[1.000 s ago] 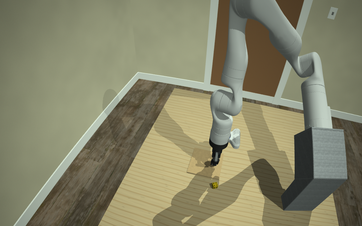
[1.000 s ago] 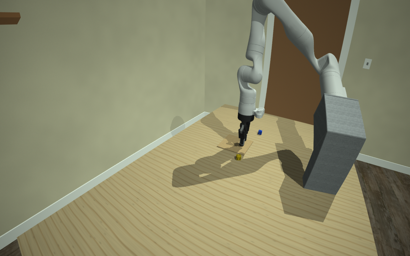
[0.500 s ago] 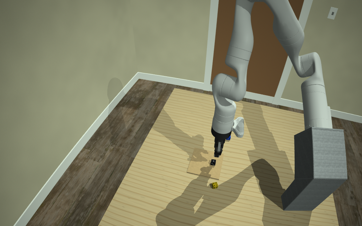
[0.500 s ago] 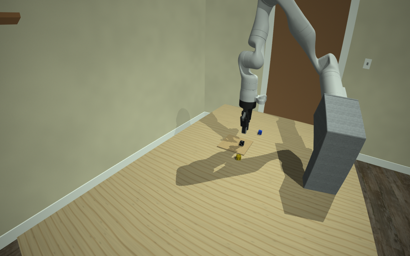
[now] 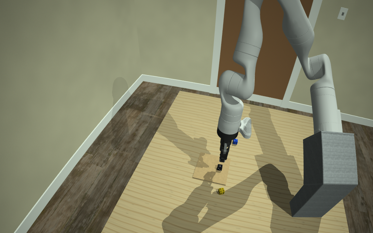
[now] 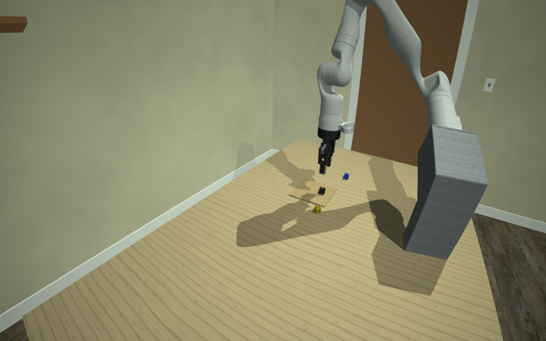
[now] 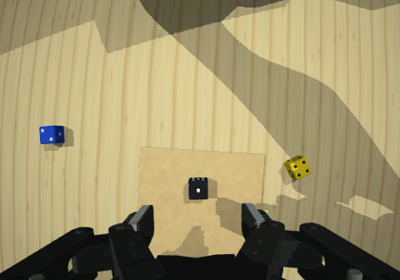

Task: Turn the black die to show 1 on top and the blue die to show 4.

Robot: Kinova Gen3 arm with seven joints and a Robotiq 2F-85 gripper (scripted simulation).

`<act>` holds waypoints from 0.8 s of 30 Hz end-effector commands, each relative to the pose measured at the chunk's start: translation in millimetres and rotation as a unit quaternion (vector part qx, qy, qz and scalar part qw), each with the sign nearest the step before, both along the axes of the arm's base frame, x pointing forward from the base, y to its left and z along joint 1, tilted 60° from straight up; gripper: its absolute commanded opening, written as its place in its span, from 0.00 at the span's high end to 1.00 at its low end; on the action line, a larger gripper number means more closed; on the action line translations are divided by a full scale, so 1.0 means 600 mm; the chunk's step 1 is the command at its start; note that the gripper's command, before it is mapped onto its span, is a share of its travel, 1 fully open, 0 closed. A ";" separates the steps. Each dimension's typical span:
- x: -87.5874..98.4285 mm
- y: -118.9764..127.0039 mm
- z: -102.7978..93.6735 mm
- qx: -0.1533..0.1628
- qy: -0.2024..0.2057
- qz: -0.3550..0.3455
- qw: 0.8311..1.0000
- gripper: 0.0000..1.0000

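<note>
Fingers [image 5: 222,160] [image 6: 322,172] wide apart, empty, above mat [image 5: 208,173] [image 6: 302,194] [image 7: 167,167]. Black die [image 5: 219,167] [image 6: 321,190] [image 7: 198,189] on mat, apparently one up. Blue die [image 5: 235,141] [image 6: 345,176] [image 7: 52,134] off mat, toward counter's [image 5: 141,185] [image 6: 139,271] [image 7: 112,105] door-side edge; probably light, rigid; best gripped by opposite sides.

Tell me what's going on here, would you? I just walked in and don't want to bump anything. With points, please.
A robot arm is working with dice, but its open gripper [image 5: 222,160] [image 6: 322,173] [image 7: 197,217] holds nothing and hangs above the mat [image 5: 203,171] [image 6: 301,194] [image 7: 162,169]. The black die [image 5: 219,167] [image 6: 321,190] [image 7: 198,189] sits on the mat, one pip up. The blue die [image 5: 235,141] [image 6: 345,176] [image 7: 51,134] and yellow die [image 5: 221,191] [image 6: 317,209] [image 7: 298,167] are off it, so the blue one remains to be dealt with.
</note>
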State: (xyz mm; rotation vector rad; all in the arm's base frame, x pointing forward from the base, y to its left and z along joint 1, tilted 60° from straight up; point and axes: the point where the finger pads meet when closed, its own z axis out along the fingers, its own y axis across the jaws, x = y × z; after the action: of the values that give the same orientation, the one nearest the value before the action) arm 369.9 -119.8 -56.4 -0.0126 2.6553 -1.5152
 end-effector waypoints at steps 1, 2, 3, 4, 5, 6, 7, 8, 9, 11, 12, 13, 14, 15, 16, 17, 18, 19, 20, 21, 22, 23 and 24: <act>0.001 0.002 0.000 0.001 0.000 0.001 1.000 0.00; 0.001 0.002 0.000 0.001 0.000 0.001 1.000 0.00; 0.001 0.002 0.000 0.001 0.000 0.001 1.000 0.00; 0.001 0.002 0.000 0.001 0.000 0.001 1.000 0.00; 0.001 0.002 0.000 0.001 0.000 0.001 1.000 0.00; 0.001 0.002 0.000 0.001 0.000 0.001 1.000 0.00; 0.001 0.002 0.000 0.001 0.000 0.001 1.000 0.00; 0.001 0.002 0.000 0.001 0.000 0.001 1.000 0.00; 0.001 0.002 0.000 0.001 0.000 0.001 1.000 0.00; 0.001 0.002 0.000 0.001 0.000 0.001 1.000 0.00; 0.001 0.002 0.000 0.001 0.000 0.001 1.000 0.00; 0.001 0.002 0.000 0.001 0.000 0.001 1.000 0.00; 0.001 0.002 0.000 0.001 0.000 0.001 1.000 0.00; 0.001 0.001 0.001 0.001 0.000 0.001 1.000 0.00; 0.001 -0.001 0.003 0.000 -0.001 0.002 1.000 0.00; 0.002 -0.004 0.006 0.000 -0.001 0.003 1.000 0.00; 0.003 -0.009 0.010 -0.001 -0.001 0.005 1.000 0.00; 0.003 -0.016 0.017 -0.003 -0.001 0.007 1.000 0.00; 0.004 -0.024 0.025 -0.004 -0.001 0.010 1.000 0.00; 0.004 -0.024 0.025 -0.004 -0.001 0.010 1.000 0.00; 0.004 -0.024 0.025 -0.004 -0.001 0.010 1.000 0.00; 0.005 -0.034 0.035 -0.006 0.000 0.013 1.000 0.00; 0.004 -0.045 0.046 -0.008 0.000 0.017 1.000 0.00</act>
State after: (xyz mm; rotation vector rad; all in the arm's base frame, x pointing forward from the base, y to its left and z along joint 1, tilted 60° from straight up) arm 375.6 -137.9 -39.0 -0.0583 2.6376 -1.5131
